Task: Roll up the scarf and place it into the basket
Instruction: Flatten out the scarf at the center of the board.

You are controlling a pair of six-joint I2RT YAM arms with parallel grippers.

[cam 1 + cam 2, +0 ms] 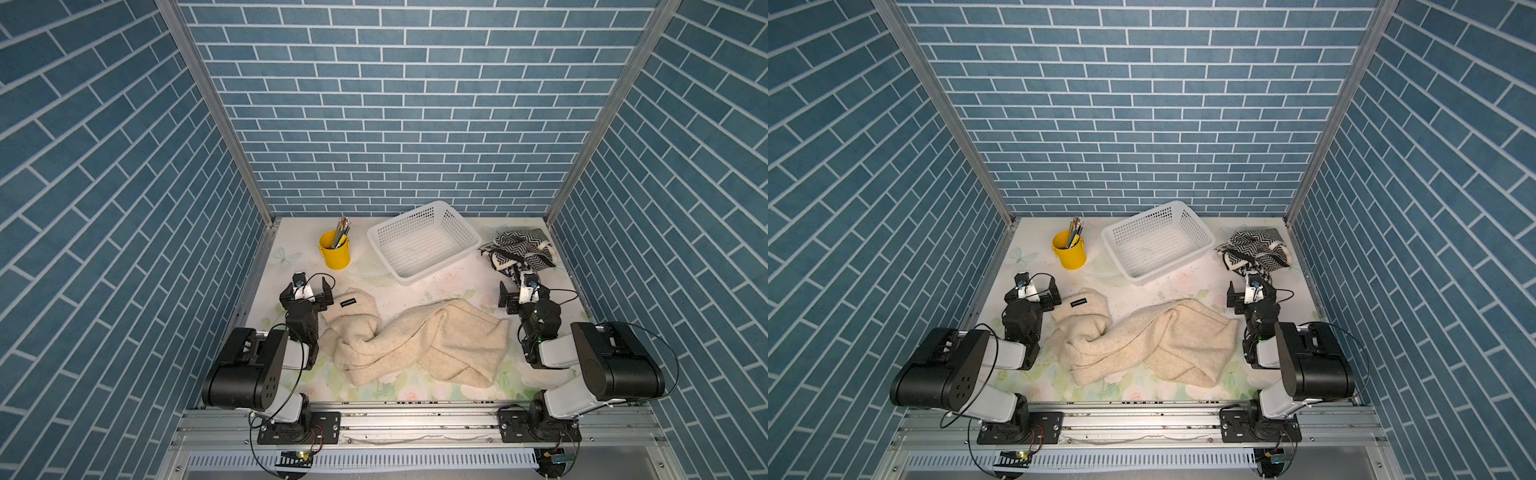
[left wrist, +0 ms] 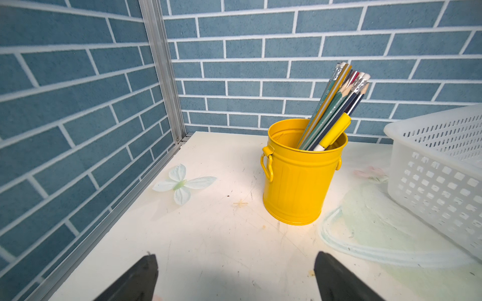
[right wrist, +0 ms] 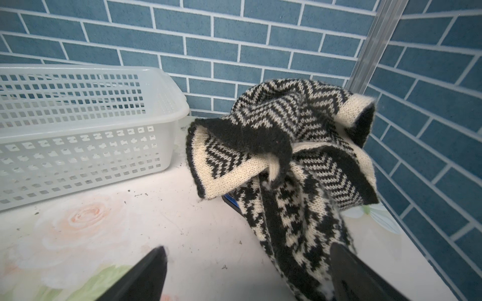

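Top views, scarf: the long cream woolly scarf [image 1: 415, 340] [image 1: 1142, 340] lies unrolled on the pale floral-printed tabletop [image 1: 440, 286], near the front edge and between the two arms
Scarf axis: its length runs side to side, from the left arm across to the right arm; the narrower end, bearing a small black label [image 1: 349, 302], points toward the back wall, the broader end lies by the right arm, and the middle is twisted and bunched
Basket: the shallow white perforated plastic basket [image 1: 457, 230] [image 1: 1194, 230] stands behind the scarf, apart from it, set askew to the table edge
Left gripper [image 1: 308, 284]: jaws spread wide, grasping nothing, just beside the labelled end
Right gripper [image 1: 523, 286]: jaws spread wide, grasping nothing, between the scarf's broad end and a crumpled black-and-white knitted cloth [image 1: 521, 247] in the far right corner
Bucket: a small yellow metal bucket [image 1: 336, 255] holding pencils [image 1: 341, 230] stands left of the basket
Left wrist view: both dark fingertips [image 2: 150, 263] hang over bare tabletop; beyond them stand the bucket and a corner of the basket
Right wrist view: the fingertips [image 3: 156, 260] stand wide apart; one overlaps the knitted cloth, and I cannot tell whether it touches; the basket sits just beside that cloth
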